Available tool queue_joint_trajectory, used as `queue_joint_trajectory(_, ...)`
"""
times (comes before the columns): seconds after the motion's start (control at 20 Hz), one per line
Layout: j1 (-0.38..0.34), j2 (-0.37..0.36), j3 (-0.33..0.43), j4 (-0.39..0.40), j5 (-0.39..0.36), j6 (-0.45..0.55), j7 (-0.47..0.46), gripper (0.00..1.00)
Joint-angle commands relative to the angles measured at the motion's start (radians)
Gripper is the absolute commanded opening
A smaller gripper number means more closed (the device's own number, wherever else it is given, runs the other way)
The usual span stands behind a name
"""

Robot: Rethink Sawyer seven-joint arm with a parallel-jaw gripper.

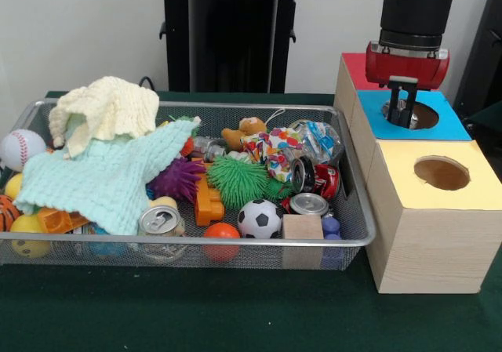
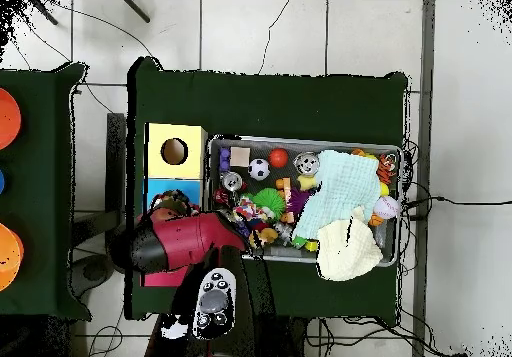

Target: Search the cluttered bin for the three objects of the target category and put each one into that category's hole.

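Starting at the left of the front view, a white baseball [image 1: 21, 147] sits at the end of the cluttered bin [image 1: 196, 243], the long silver wire basket on the green tabletop [image 1: 157, 313]. Next to it a cream knitted cloth [image 1: 106, 110] lies partly on top of a pale green knitted cloth [image 1: 106, 181], and together they cover much of the left half of the bin. An open silver can [image 1: 160, 222] rests near the front rim. Moving along, there is a purple spiky ball [image 1: 177, 179], an orange toy block [image 1: 209, 202], a green spiky ball [image 1: 237, 181] and a small soccer ball [image 1: 259, 218]. A wrinkly see-through bottle with blue print [image 1: 318, 140] lies near the back right corner of the bin. Just in front of it is a red can [image 1: 316, 177], then another silver can [image 1: 308, 204] and a wooden cube [image 1: 303, 228].

To the right of the bin stand pale wooden boxes. The near one has a yellow top with a round hole [image 1: 441, 172]. Behind it is the hole [image 1: 424, 117] with the blue square around it. The end effector [image 1: 401, 114] hangs right over this blue hole, with its tips down at the opening. It is closed, but I cannot tell if it holds anything.
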Motion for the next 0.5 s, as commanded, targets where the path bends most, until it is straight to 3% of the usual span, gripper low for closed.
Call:
queue_joint_trajectory(0.05, -0.046, 0.015, 0.067, 0.03, -0.068, 0.046, -0.016, 0.0)
queue_joint_trajectory(0.3, -0.056, 0.002, 0.07, 0.031, -0.08, 0.047, -0.033, 0.0)
queue_joint_trajectory(0.35, -0.058, -0.002, 0.072, 0.036, -0.091, 0.022, -0.028, 1.0)
queue_joint_trajectory(0.5, -0.056, 0.0, 0.073, 0.039, -0.09, -0.003, -0.012, 1.0)
